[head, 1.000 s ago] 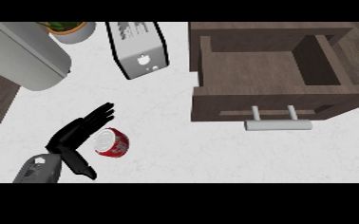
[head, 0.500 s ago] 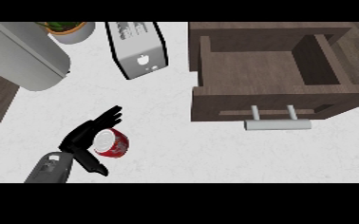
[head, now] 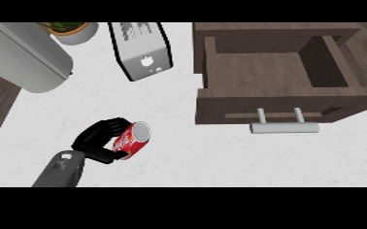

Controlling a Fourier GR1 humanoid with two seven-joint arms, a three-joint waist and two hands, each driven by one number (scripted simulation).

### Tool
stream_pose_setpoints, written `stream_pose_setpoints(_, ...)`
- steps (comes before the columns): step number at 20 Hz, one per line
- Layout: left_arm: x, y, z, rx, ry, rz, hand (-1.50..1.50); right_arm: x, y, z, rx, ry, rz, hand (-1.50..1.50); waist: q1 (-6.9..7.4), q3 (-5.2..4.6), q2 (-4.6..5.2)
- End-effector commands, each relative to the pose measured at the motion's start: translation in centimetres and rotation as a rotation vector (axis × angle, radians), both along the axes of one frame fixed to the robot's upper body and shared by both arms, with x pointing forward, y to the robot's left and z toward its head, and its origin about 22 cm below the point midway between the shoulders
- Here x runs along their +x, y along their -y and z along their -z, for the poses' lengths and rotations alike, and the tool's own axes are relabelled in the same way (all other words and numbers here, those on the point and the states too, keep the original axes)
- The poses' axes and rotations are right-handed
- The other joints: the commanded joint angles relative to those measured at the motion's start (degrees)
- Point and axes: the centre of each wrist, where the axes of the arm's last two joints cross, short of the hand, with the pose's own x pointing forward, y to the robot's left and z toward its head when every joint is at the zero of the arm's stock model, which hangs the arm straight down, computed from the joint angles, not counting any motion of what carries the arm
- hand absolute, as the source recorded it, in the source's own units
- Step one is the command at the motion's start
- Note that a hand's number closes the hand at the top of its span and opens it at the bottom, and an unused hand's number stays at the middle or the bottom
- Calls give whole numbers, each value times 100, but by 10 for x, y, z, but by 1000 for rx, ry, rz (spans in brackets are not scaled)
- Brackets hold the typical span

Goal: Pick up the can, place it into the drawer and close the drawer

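White speckled surface [head: 179,150], seen steeply from above. Left hand [head: 97,138] low at the view's left, fingers [head: 108,124] and thumb curled round the red can [head: 131,139]; silver top tilts up and right. Cannot tell whether the can is lifted or touching the surface. Right hand not in view.

Progress, judged: grasp made, early stage. Left to do: carry the can right to the drawer [head: 276,75], set it inside, push the front shut by its handle [head: 283,127]. Drawer stands pulled open, nothing visible inside, well apart from the can.

Count: one can, one drawer, one bar handle, one toaster [head: 143,51], one potted plant [head: 70,30] at top left, one large grey rounded object [head: 28,60] beside it.
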Motion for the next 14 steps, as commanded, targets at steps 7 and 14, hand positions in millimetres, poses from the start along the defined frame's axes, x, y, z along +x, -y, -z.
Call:
stream_pose_setpoints(7, 12, 20, -12, -226, 42, 199, 150, -7, -5, 5, 22, -12, -12, -150, 62, -1, -24)
stream_pose_setpoints(14, 9, 18, -7, -220, 146, -647, 150, -13, -6, 3, 18, 3, 34, -150, 195, -1, -45)
